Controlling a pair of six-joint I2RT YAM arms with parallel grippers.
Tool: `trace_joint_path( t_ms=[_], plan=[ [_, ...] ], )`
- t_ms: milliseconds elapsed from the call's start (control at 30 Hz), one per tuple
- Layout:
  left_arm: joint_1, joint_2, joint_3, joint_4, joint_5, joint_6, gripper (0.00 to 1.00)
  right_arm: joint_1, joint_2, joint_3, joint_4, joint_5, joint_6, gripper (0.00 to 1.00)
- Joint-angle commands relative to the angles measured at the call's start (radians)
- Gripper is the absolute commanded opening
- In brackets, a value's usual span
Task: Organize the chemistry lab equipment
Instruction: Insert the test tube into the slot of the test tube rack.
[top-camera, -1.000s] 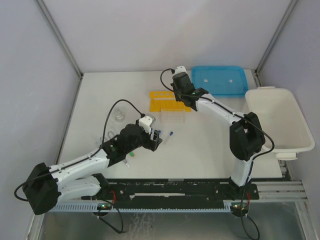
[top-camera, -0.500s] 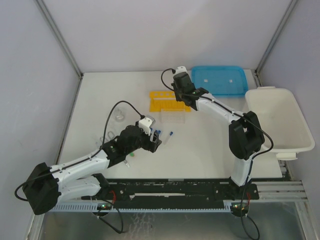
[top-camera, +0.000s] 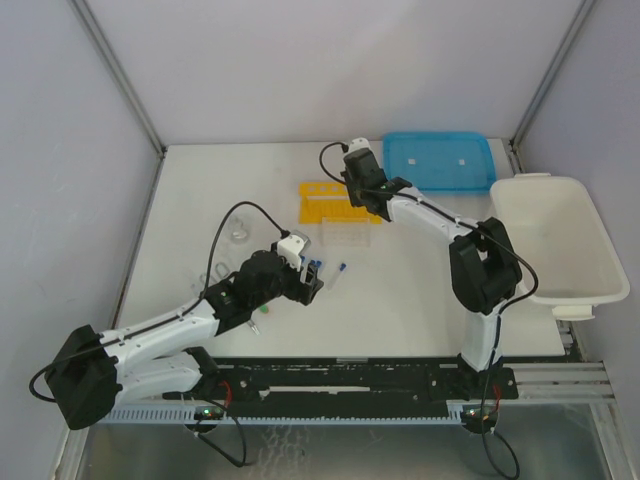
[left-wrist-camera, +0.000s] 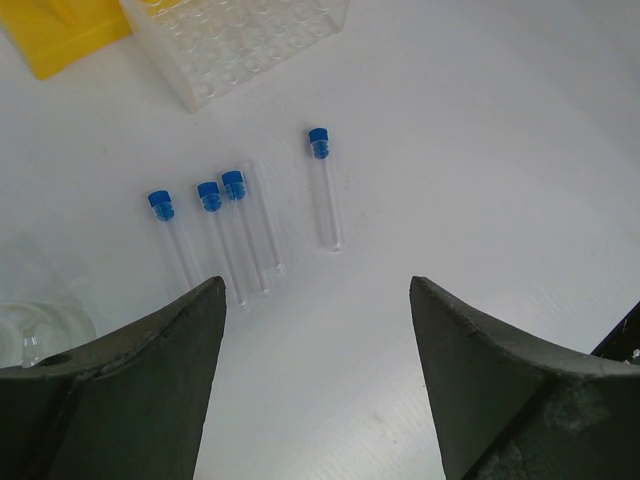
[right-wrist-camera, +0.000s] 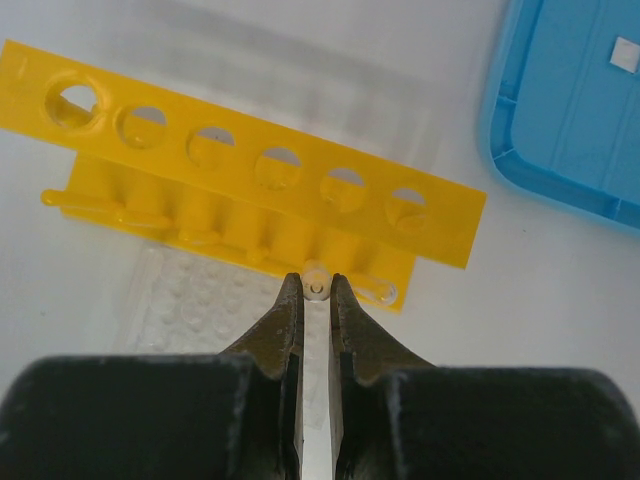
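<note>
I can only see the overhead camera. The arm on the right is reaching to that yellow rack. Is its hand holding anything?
Observer: Yes. Its wrist camera shows the right hand shut on a small clear round piece, perhaps a tube seen end-on, at the near edge of the yellow tube rack.
Operator: Is anything in the rack?
Observer: No. All six holes of its top strip show empty.
Operator: And the other arm?
Observer: The left hand is open above four blue-capped tubes that lie flat, three close together and one apart to the side.
</note>
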Motion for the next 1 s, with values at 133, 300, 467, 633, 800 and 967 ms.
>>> trace_joint_path(
  t_ms=[133,300,467,633,800,967],
  plan=[
    [0.008,-0.015,-0.006,0.043,-0.002,-0.009,0.79,-0.024,0.052,0.003,0.061,-0.037,0.049,0.01],
    [0.008,-0.015,-0.006,0.041,-0.001,-0.008,0.79,-0.025,0.059,0.002,0.059,-0.042,0.055,0.19],
    [0.008,-0.008,-0.001,0.041,0.004,-0.008,0.79,-0.016,0.025,0.002,0.046,-0.026,0.055,0.27],
    [0.008,-0.003,0.004,0.043,0.011,-0.009,0.79,0.004,-0.062,-0.013,0.016,-0.004,0.047,0.28],
    [0.008,0.011,0.011,0.043,0.024,-0.007,0.79,0.033,-0.240,-0.065,-0.067,-0.003,0.085,0.27],
    [0.008,0.053,0.041,0.039,0.045,0.006,0.76,0.047,-0.453,-0.176,-0.155,-0.060,0.185,0.27]
  ],
)
